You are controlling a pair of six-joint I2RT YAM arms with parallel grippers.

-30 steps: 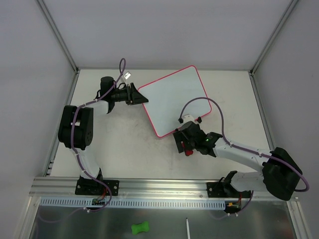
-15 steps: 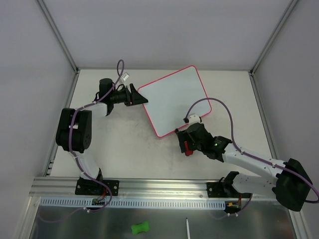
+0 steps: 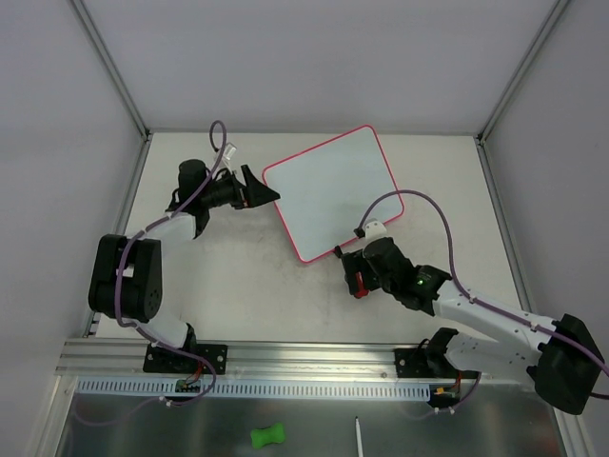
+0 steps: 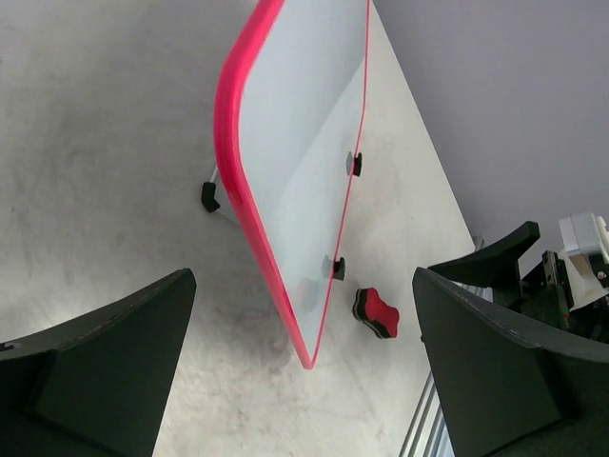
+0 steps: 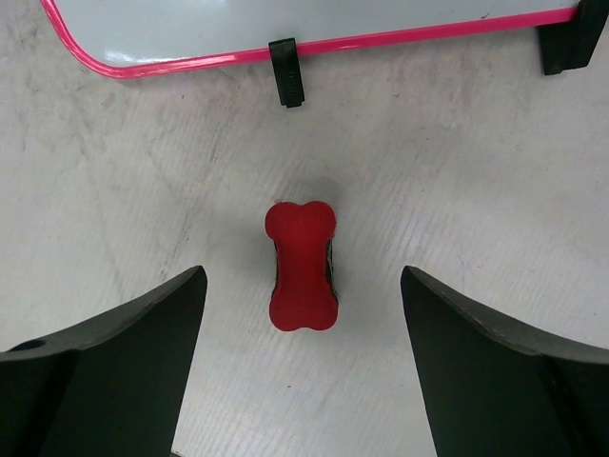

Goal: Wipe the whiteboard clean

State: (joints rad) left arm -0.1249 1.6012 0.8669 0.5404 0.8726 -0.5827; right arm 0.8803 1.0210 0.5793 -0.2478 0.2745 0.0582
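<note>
I saw bright, even overhead light, soft faint shadows, no glare, and sharp focus across all views.

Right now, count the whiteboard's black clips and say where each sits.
2. Both on the whiteboard edge nearest the red eraser: one clip directly beyond the eraser, the other clip in the right wrist view's top-right corner.
</note>
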